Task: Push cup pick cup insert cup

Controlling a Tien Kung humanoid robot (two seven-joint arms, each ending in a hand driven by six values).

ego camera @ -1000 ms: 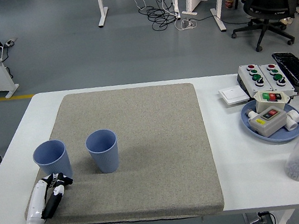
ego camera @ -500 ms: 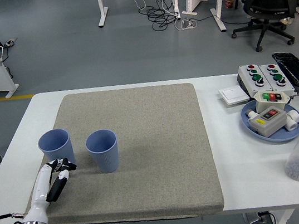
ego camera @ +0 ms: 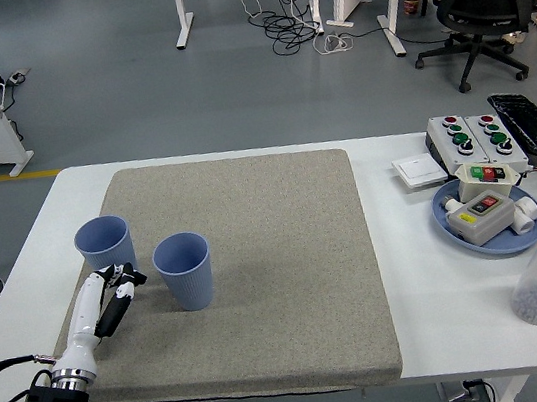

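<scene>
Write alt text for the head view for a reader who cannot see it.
The robot's left hand reaches in from the lower left, at the near side of one of two upright blue cups: the left cup and the right cup, on a grey mat. A blue plate of bottles sits at the table's right.

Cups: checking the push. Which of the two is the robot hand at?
The left cup, farther back on the mat; the left robot hand sits just before it.

Two upright blue cups (ego camera: 104, 244) (ego camera: 184, 270) stand near each other.
</scene>
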